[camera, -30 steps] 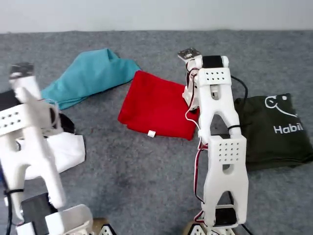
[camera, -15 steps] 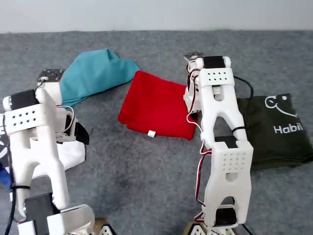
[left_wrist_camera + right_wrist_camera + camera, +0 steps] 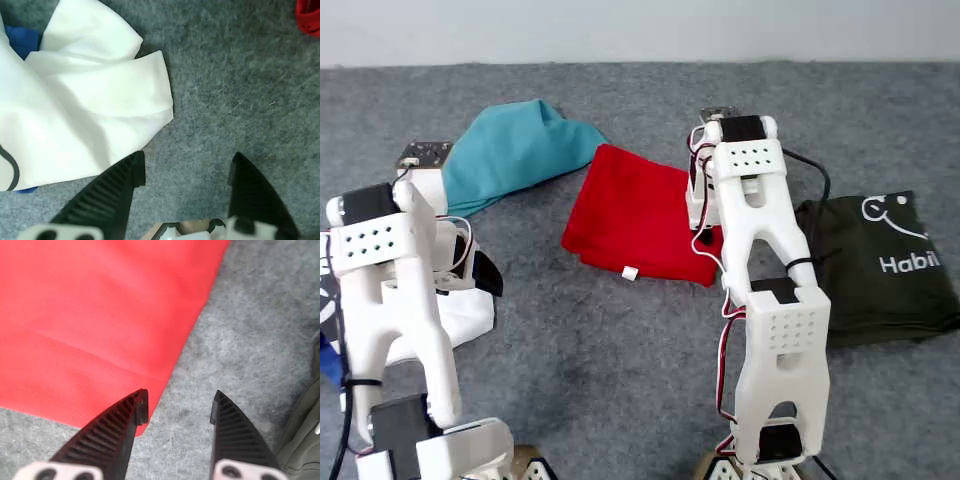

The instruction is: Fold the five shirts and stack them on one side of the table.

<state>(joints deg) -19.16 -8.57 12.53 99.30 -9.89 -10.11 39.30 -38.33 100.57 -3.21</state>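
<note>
**Straddle the red hem, then close**

Your right gripper (image 3: 180,402) hangs with its jaws part open and nothing between them. It is poised over the edge of the red shirt (image 3: 100,315). One fingertip sits above the red cloth close to its corner, the other above the bare grey table (image 3: 250,315).

In my judgement that is a good place for a pinch on the hem. Drop straight down until both tips meet the surface, then close, so the finger on the table side scoops under every layer (the shirt looks already folded, and catching only the top layer would likely peel it open). Lift low and carry slowly, since thin cloth will probably sag and drag.

In the high view the red shirt (image 3: 640,215) lies mid-table. The teal shirt (image 3: 510,155) is just beside it on your left gripper's side. The dark green shirt (image 3: 880,265) lies folded flat on your right gripper's side, and it looks the likely base for the stack.

Your left gripper (image 3: 187,165) is part open, and empty too. It is over bare table just beside a corner of the white shirt (image 3: 75,110), which is rumpled and lies over a blue shirt (image 3: 22,42). Hold it clear of the cloth until the red one is set.
</note>
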